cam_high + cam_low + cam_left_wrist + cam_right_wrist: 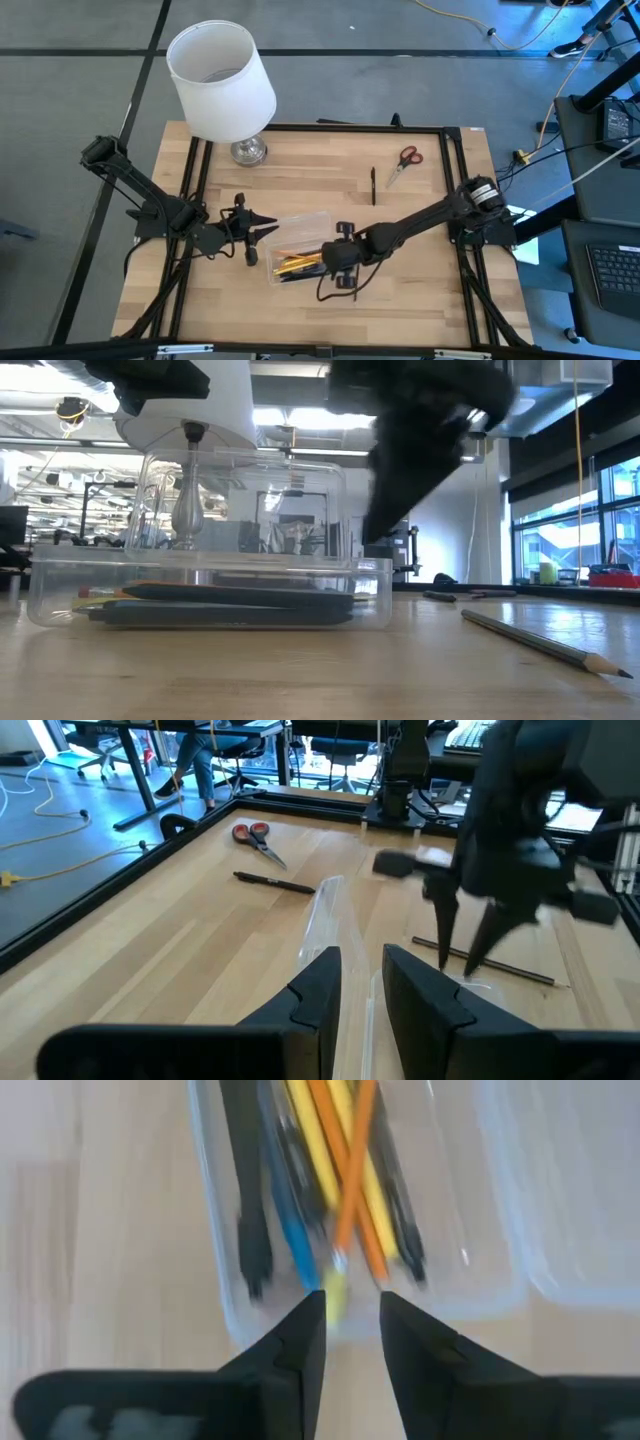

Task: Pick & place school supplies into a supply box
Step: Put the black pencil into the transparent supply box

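Observation:
The clear supply box (300, 250) rests flat on the table's middle, its lid (245, 500) standing up. Yellow, orange, black and grey-blue pencils and pens (330, 1170) lie inside it. My right gripper (352, 1300) hangs open over the box's right end, fingers pointing down. My left gripper (262, 232) is at the box's left end, slightly open. One grey pencil (545, 643) lies on the table near the box, under my right gripper (465, 955). A black pen (373, 185) and red-handled scissors (405, 158) lie flat toward the far right. My left gripper (362, 960) has nothing between its two fingers. It comes level from the table's left. The box stays on the table; the gripper does not touch it.
A white-shaded lamp (222, 80) on a silver base (248, 150) stands at the far left of the table. A black frame (455, 190) runs round the tabletop. Bare wood lies near the front edge and right of the box.

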You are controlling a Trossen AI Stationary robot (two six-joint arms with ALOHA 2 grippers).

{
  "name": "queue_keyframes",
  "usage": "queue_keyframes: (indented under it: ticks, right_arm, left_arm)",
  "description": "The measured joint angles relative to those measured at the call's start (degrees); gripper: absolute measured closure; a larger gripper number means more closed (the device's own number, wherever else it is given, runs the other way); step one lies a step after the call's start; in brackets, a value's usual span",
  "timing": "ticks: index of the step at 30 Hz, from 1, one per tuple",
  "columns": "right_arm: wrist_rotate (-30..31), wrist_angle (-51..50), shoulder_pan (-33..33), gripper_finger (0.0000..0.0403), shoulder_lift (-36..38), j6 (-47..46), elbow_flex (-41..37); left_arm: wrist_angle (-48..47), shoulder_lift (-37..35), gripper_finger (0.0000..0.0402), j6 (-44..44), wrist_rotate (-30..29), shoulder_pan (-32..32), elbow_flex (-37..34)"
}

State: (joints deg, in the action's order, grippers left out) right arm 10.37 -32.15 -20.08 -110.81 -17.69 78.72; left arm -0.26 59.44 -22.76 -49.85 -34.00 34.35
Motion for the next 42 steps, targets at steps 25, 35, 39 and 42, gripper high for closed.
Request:
queue_keyframes:
  ticks: [25, 35, 39, 42]
  right_arm:
    - [-20.8, -5.7, 3.1, 0.0302, 8.7, 41.0, -8.8]
    - [-44.8, 4.2, 12.2, 0.0302, 8.7, 54.3, -16.6]
    - [-48.4, 4.8, 14.9, 0.0302, 8.7, 66.4, -18.9]
    - [-48.7, 7.6, 16.2, 0.0302, 8.7, 72.1, -21.5]
  left_arm:
    - [-0.1, 0.0, 0.0329, 1.4, -0.1, 0.0, 0.0]
    - [-0.1, 0.0, 0.0329, 2.2, -0.1, 0.0, 0.0]
    - [-0.1, 0.0, 0.0329, 4.0, -0.2, 0.0, 0.0]
    - [-0.1, 0.0, 0.0329, 4.1, -0.2, 0.0, 0.0]
